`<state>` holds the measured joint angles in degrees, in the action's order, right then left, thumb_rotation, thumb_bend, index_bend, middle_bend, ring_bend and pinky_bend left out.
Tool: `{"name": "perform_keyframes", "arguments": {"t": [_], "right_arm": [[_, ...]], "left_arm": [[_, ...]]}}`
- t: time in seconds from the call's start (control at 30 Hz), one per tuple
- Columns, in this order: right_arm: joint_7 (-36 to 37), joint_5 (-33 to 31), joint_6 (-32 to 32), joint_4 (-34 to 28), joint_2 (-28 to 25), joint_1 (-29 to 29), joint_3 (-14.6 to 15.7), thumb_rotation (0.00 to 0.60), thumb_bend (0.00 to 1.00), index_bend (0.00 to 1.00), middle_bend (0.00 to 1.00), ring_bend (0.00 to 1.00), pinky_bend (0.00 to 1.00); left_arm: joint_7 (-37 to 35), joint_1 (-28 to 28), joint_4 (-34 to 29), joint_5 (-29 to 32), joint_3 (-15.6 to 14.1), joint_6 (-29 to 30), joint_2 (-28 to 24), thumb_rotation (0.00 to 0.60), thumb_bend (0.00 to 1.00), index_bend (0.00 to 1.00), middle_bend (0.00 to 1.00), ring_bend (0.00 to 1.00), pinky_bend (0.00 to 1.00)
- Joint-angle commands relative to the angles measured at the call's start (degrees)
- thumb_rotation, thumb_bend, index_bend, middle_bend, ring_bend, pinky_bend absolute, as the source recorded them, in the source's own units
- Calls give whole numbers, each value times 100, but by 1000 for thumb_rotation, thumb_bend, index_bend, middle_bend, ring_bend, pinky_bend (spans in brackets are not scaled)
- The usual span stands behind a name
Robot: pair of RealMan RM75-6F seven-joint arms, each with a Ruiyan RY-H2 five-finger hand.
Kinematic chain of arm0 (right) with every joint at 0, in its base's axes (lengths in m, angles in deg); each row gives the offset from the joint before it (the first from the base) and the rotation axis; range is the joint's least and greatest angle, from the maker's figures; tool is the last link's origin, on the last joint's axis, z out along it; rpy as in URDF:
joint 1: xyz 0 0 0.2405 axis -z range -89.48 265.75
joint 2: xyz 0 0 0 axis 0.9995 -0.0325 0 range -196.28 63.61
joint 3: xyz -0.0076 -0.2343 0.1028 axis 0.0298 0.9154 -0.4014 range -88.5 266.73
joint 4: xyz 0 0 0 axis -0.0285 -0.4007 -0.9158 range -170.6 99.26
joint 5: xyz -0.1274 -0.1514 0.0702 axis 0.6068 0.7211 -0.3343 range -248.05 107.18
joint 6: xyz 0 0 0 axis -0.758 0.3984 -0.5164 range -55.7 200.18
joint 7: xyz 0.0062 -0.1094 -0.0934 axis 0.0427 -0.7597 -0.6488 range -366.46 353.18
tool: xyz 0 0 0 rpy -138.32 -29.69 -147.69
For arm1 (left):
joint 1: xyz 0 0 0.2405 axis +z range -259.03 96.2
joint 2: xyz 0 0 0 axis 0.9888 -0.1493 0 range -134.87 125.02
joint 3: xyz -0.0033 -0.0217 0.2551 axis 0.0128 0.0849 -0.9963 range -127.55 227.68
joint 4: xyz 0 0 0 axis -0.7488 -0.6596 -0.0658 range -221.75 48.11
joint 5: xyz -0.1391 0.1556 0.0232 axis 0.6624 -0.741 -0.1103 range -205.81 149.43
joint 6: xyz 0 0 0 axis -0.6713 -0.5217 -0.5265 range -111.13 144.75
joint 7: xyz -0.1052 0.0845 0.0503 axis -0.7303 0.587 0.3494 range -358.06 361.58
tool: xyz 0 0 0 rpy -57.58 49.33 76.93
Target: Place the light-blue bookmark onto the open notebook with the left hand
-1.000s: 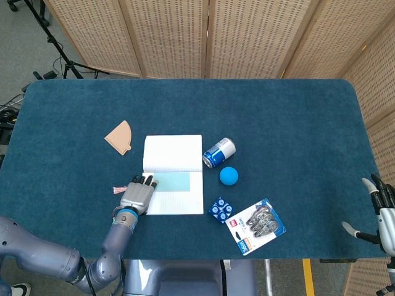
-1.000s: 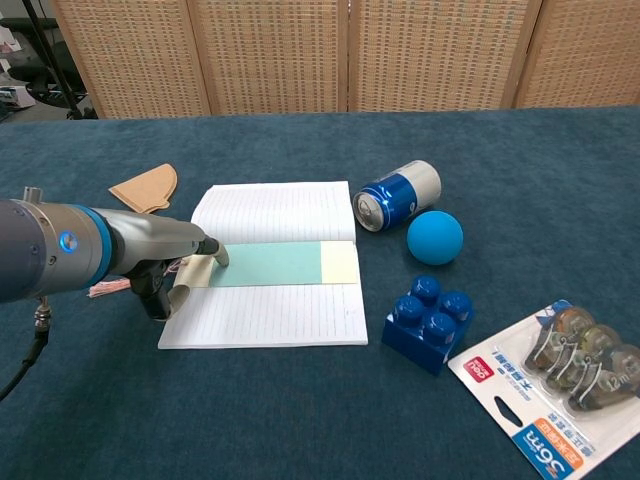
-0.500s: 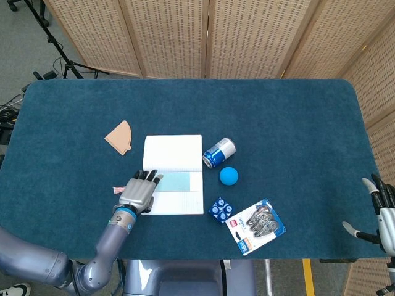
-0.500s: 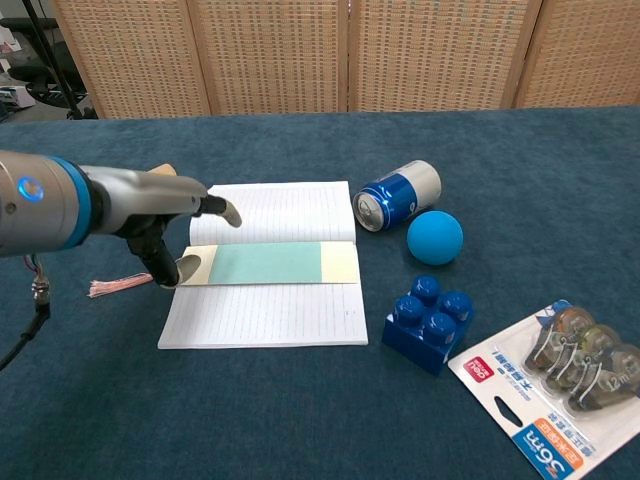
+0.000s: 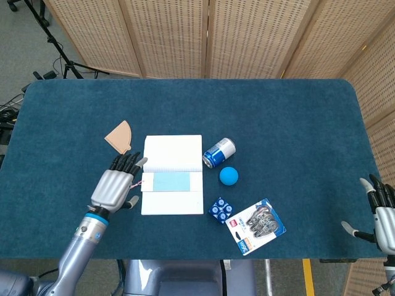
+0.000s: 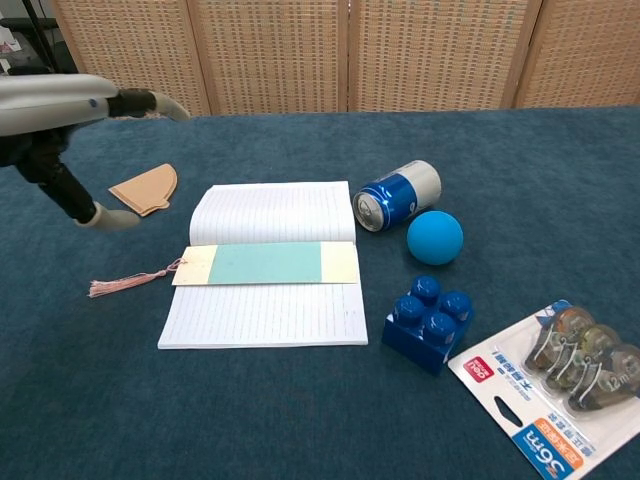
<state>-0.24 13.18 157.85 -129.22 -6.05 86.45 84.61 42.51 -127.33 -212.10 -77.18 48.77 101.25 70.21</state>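
The open notebook (image 5: 173, 151) (image 6: 272, 210) lies flat in the middle of the table. The light-blue bookmark (image 5: 171, 181) (image 6: 265, 264) rests across its pages along the centre fold, and the pink tassel (image 6: 122, 284) trails onto the cloth to the left. My left hand (image 5: 116, 185) (image 6: 50, 125) hovers raised, left of the notebook, fingers spread, holding nothing and clear of the bookmark. My right hand (image 5: 381, 213) stays at the table's right edge with fingers apart and nothing in it.
A tan fan-shaped piece (image 5: 119, 136) (image 6: 145, 188) lies left of the notebook. To the right are a blue can (image 6: 398, 193), a blue ball (image 6: 434, 237), a blue toy block (image 6: 428, 322) and a pack of correction tapes (image 6: 560, 375).
My left hand has let go of the bookmark, lifted off the notebook's left edge and drawn back up and to the left. The bookmark now lies flat on the pages.
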Motion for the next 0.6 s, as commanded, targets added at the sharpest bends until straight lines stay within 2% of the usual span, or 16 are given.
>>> {"name": "perform_keyframes", "arguments": {"t": [0.03, 0.17, 0.33, 0.6], "right_arm": [[-145, -66, -6, -30, 42, -2, -18, 600, 53, 5, 0, 0, 0], [-381, -140, -19, -63, 97, 1, -22, 600, 55, 5, 0, 0, 0], [-682, -191, -49, -105, 171, 3, 7, 600, 55, 5, 0, 0, 0], [-1012, -235, -83, -154, 271, 5, 44, 600, 53, 5, 0, 0, 0]], "left_arm": [[-806, 1051, 569, -1789, -949, 660, -233, 600, 261, 70, 0, 0, 0], [-931, 1594, 1353, -2420, -1157, 1026, -49, 600, 259, 66, 0, 0, 0], [-989, 2077, 2128, -2725, -1212, 1171, 178, 600, 258, 59, 0, 0, 0], [-1390, 2422, 2657, -2974, -1089, 1056, 182, 600, 258, 54, 0, 0, 0]]}}
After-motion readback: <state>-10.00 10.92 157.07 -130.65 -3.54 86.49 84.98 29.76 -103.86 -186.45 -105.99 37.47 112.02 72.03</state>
